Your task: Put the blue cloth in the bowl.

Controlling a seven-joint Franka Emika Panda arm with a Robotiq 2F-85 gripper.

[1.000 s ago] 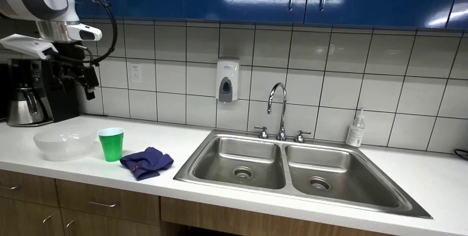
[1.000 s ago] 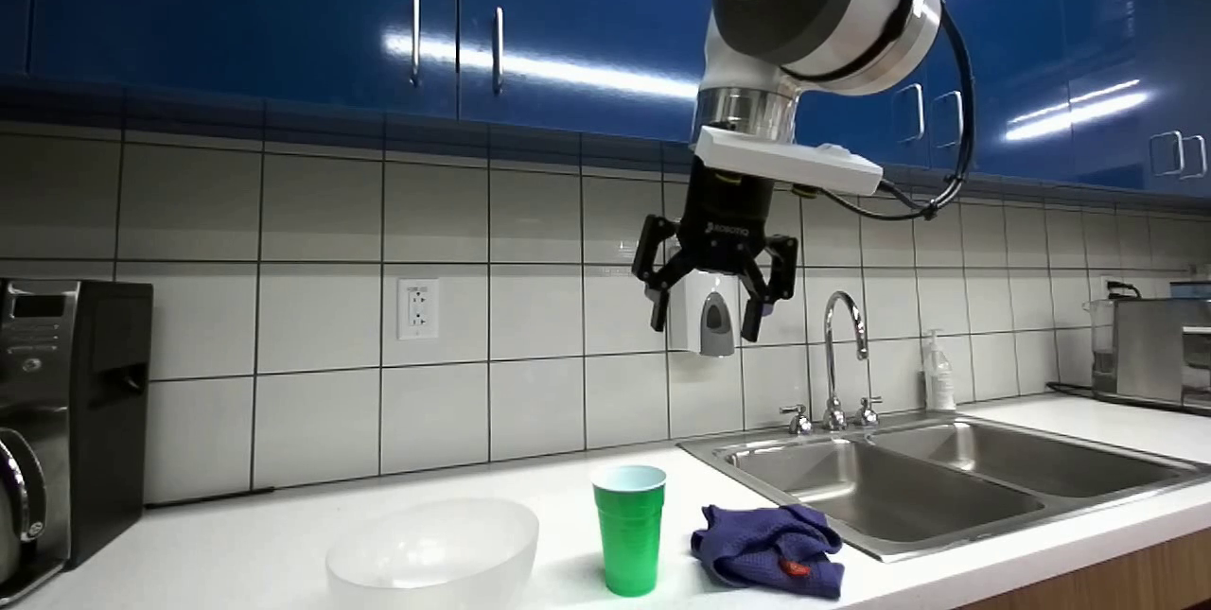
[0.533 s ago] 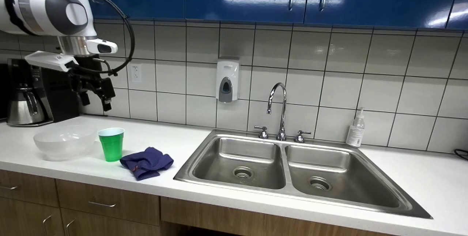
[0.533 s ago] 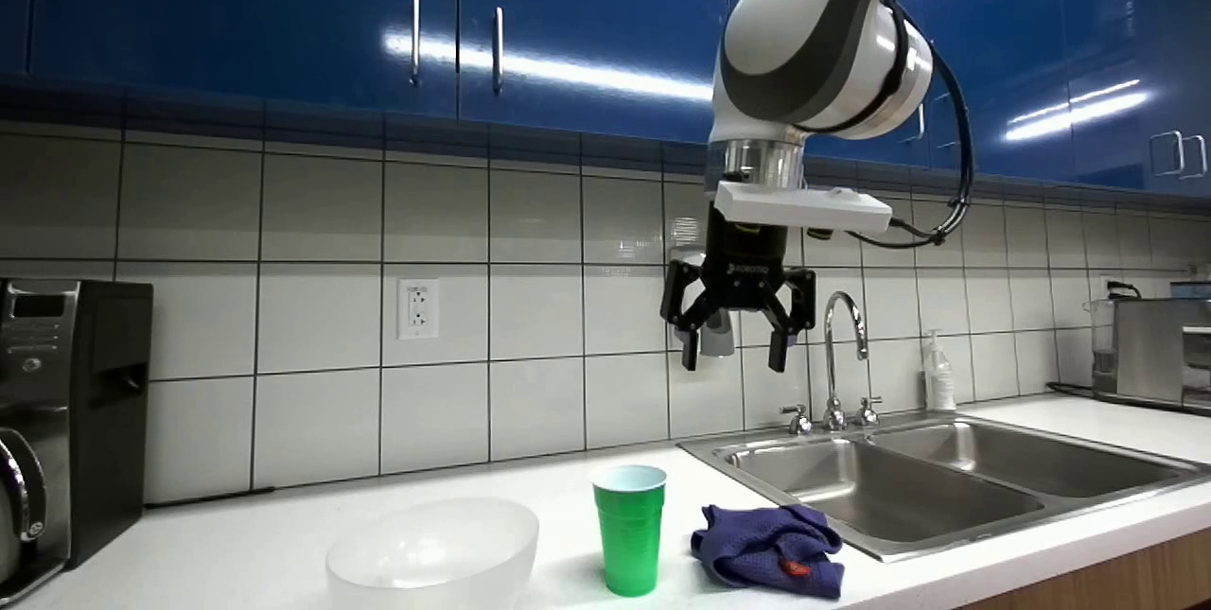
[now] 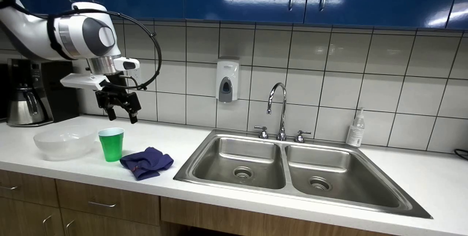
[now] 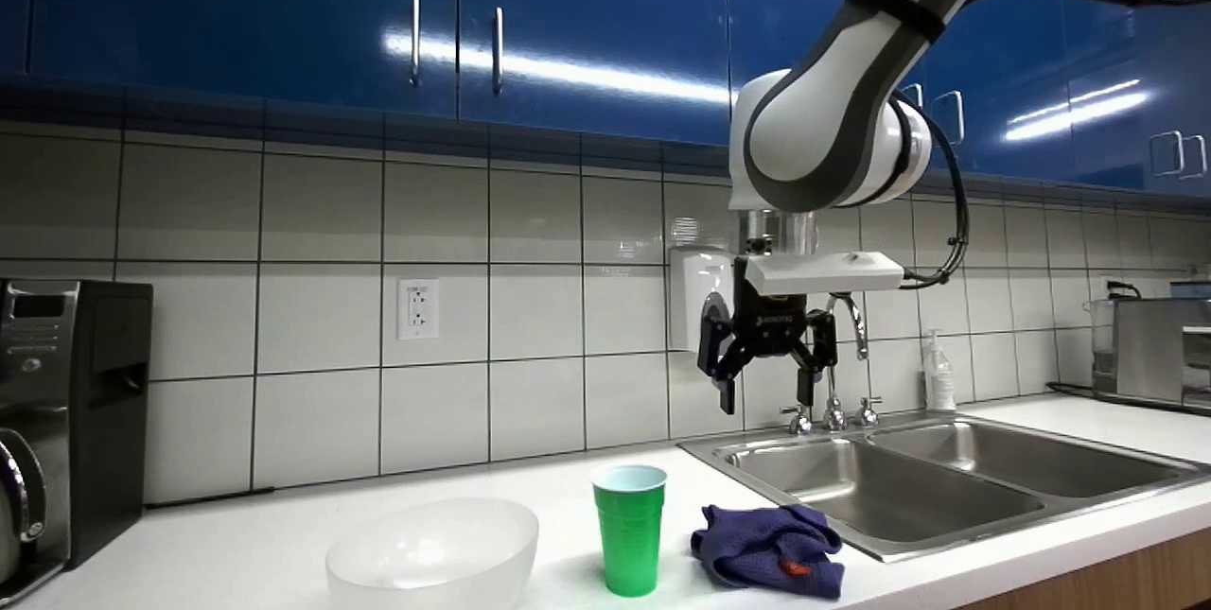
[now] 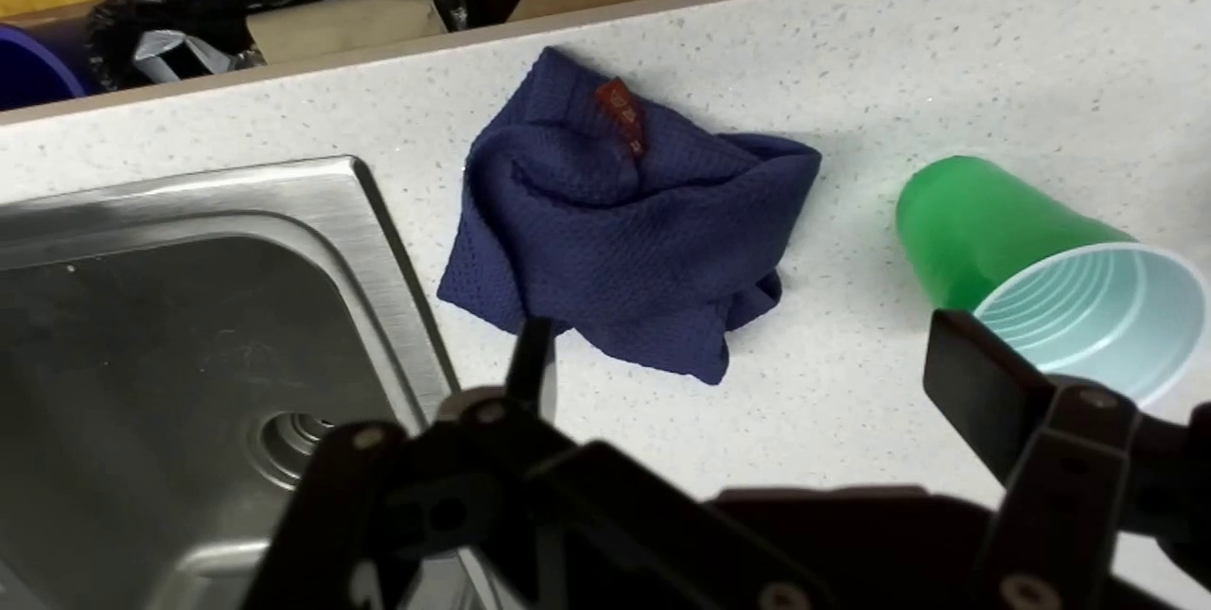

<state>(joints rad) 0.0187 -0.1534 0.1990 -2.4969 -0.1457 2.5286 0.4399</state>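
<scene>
The blue cloth (image 5: 146, 163) lies crumpled on the counter between the green cup and the sink. It also shows in an exterior view (image 6: 768, 549) and in the wrist view (image 7: 624, 232), where its red tag is visible. The translucent white bowl (image 5: 64, 144) stands on the far side of the cup from the cloth, also in an exterior view (image 6: 426, 596); it appears empty and is out of the wrist view. My gripper (image 5: 123, 118) is open and empty, pointing down, well above the counter (image 6: 766, 400). In the wrist view its fingertips (image 7: 743, 336) are wide apart, with the cloth toward the counter's front edge.
A green cup (image 6: 630, 539) stands upright between bowl and cloth, near one finger in the wrist view (image 7: 993, 222). The double sink (image 5: 285, 188) has a tall faucet (image 5: 281, 111). A soap dispenser (image 5: 227, 80) hangs on the tiled wall. A coffee maker (image 6: 80, 421) stands beyond the bowl.
The arm has lowered steadily and moved toward the sink side, bringing the open gripper down closer to the cloth. The cloth, cup and bowl have not moved.
</scene>
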